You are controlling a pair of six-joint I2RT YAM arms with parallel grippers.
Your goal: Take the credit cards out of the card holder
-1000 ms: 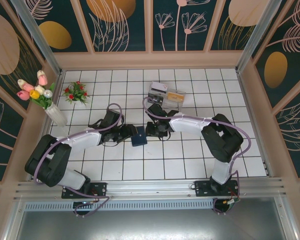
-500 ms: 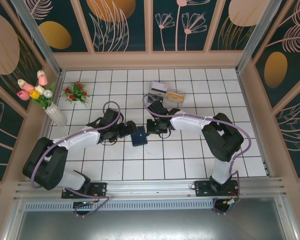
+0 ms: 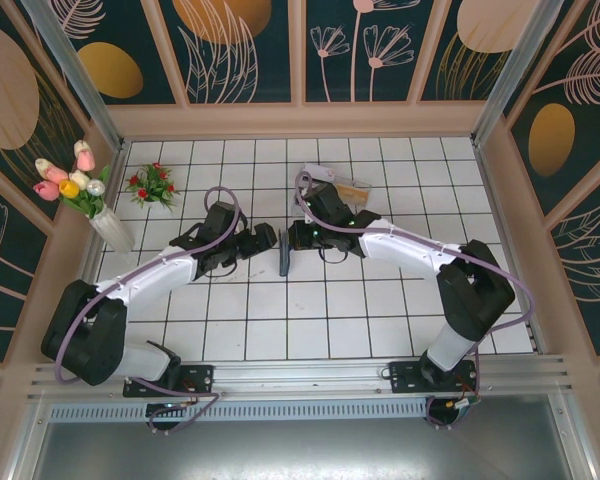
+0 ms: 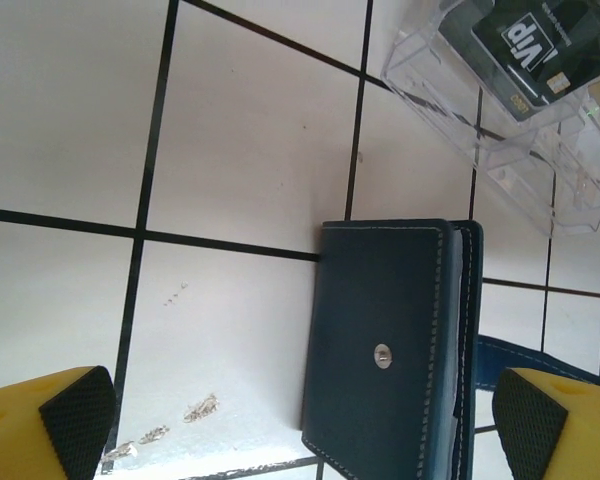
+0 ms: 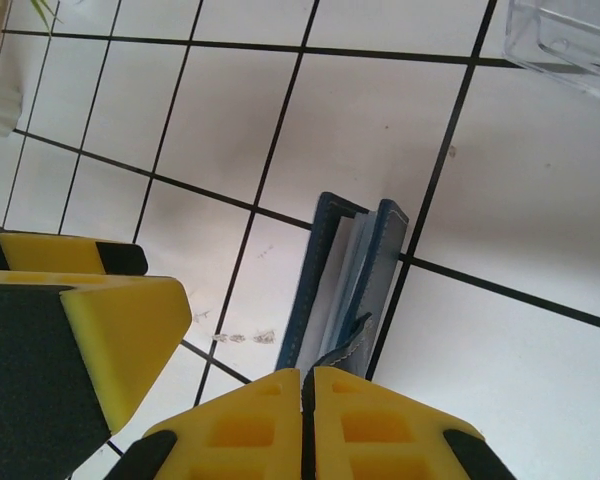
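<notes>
**Top view:** White tiled tabletop (image 3: 380,320) w/ black grout, boxed in by wood-framed dark floral panels (image 3: 245,50). Both arms reach in and meet mid-table. The card holder (image 3: 284,263) is edge-on here, a thin dark sliver, so its faces are hidden. The left gripper (image 3: 269,240) is just left of it and the right gripper (image 3: 296,238) just above-right. Jaw detail is too small to read at this range. The clear plastic tray (image 3: 352,188) sits behind, partly covered by the right arm. A vase of tulips (image 3: 108,225) and a red flower sprig (image 3: 152,185) stand far left, well apart. Open tiles lie front and right.

**Left wrist view:** The left gripper is spread fully wide, holding nothing. Its black pads (image 4: 77,408) are cut off at the bottom corners. The navy holder is between them, touching neither, w/ its silver snap stud (image 4: 382,356) facing the cam and its lower edge cropped. Can't tell if it rests on the tile or hangs. A blue flap (image 4: 525,352) pokes out at right. The credit cards inside can't be made out. The tray corner shows top right, w/ a black VIP card (image 4: 525,40) in it, cropped.

**Right wrist view:** The right gripper's yellow fingers are pressed together, pinching the tip of the holder's flap. The holder is slightly ajar, w/ blue-grey lining showing; contents unclear. A left gripper finger looms at left, apart from the holder.
</notes>
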